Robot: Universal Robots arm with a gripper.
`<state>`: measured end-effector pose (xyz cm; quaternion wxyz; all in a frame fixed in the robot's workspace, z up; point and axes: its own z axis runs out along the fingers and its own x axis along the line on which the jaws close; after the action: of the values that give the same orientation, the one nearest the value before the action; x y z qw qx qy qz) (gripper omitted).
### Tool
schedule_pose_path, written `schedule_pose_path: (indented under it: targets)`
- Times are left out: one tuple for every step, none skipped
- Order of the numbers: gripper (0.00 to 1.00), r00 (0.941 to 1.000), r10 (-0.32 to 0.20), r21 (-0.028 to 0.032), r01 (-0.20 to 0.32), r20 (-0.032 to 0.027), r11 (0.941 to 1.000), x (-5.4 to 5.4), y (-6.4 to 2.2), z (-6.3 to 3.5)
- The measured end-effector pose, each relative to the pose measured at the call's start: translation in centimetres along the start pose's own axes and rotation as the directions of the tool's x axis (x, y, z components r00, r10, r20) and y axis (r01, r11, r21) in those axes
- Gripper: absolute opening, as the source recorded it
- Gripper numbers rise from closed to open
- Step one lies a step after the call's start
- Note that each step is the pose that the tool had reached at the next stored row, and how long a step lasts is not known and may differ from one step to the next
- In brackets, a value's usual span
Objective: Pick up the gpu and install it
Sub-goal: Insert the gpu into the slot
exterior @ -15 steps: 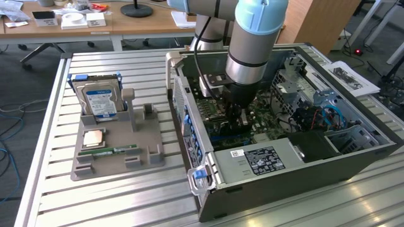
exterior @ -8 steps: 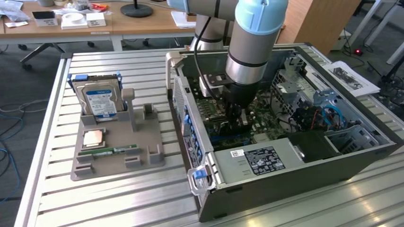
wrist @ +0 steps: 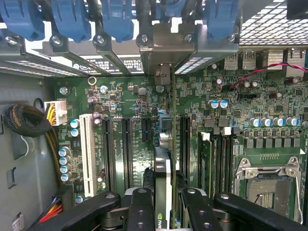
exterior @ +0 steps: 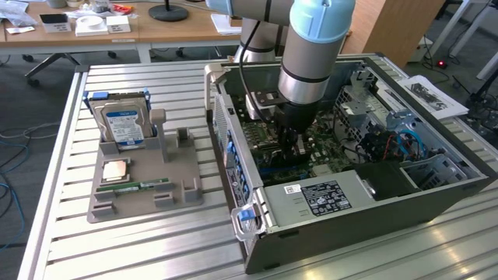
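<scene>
Inside open computer case (exterior: 435,192), gripper (exterior: 294,143) sits low over motherboard (wrist: 134,101), fingers (wrist: 141,207) clamped on gpu (wrist: 162,178). Card stands edge-on above slot, bracket toward rear openings. Pickup done; seating looks unfinished.

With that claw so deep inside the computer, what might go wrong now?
The claw grips the gpu edge-on above the motherboard. If the card sits slightly off its slot, pressing could bend it or scrape nearby parts. Its metal bracket might catch the blue clips at the case back.
</scene>
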<state>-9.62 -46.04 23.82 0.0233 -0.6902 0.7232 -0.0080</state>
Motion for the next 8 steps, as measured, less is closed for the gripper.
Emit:
schedule_pose_path:
  targets:
    - [0.27, 1.0000, 0.000, -0.0001, 0.000, 0.0003, 1.0000, 0.00, 0.00, 0.01]
    - [0.27, 1.0000, 0.000, 0.0003, 0.000, 0.0019, 1.0000, -0.01, 0.02, 0.07]
    - [0.28, 1.0000, 0.001, 0.0003, -0.001, 0.0011, 1.0000, -0.01, 0.02, 0.05]
    - [0.33, 1.0000, 0.000, 0.0002, 0.000, 0.0005, 1.0000, -0.01, 0.01, 0.02]
    - [0.33, 1.0000, 0.000, 0.0001, 0.000, 0.0003, 1.0000, 0.00, 0.01, 0.02]
    - [0.40, 1.0000, 0.000, 0.0000, 0.000, 0.0002, 1.0000, 0.00, 0.00, 0.01]
    - [0.40, 1.0000, 0.000, 0.0001, 0.000, 0.0002, 1.0000, 0.00, 0.00, 0.01]
    - [0.40, 1.0000, 0.000, 0.0000, 0.000, 0.0002, 1.0000, 0.00, 0.00, 0.01]
